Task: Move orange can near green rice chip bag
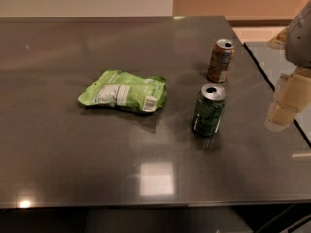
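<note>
The orange can [220, 60] stands upright at the right side of the dark table [97, 154], brownish-orange with a silver top and a pale label patch. The green rice chip bag [124, 91] lies flat near the table's middle, to the left of the cans. My gripper [285, 106] hangs at the right edge of the view, above the table's right end, to the right of and nearer than the orange can. It touches nothing.
A green can [209, 110] stands upright just in front of the orange can, between it and the table's near edge. The table's right edge [272, 89] runs diagonally past the cans. A second surface [272, 57] lies beyond it.
</note>
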You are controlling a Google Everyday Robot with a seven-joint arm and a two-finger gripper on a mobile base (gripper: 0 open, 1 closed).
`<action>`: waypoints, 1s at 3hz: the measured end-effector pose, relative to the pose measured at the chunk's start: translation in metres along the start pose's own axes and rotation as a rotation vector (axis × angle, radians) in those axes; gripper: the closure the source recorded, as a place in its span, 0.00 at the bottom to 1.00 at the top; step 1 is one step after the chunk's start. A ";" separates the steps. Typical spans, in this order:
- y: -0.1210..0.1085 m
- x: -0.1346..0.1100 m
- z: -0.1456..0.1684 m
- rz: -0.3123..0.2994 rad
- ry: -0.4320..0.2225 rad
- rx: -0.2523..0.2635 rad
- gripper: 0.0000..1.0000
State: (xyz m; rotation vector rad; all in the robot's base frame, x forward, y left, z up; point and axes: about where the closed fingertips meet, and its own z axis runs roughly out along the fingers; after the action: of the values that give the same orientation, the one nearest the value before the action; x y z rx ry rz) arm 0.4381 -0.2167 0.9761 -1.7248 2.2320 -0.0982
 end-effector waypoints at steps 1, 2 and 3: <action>-0.004 -0.003 -0.001 0.004 -0.005 0.001 0.00; -0.030 -0.012 0.000 0.043 -0.060 -0.001 0.00; -0.050 -0.018 0.000 0.069 -0.103 0.004 0.00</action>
State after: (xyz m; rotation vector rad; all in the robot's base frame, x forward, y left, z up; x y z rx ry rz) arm 0.4888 -0.2127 0.9924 -1.6115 2.2123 0.0020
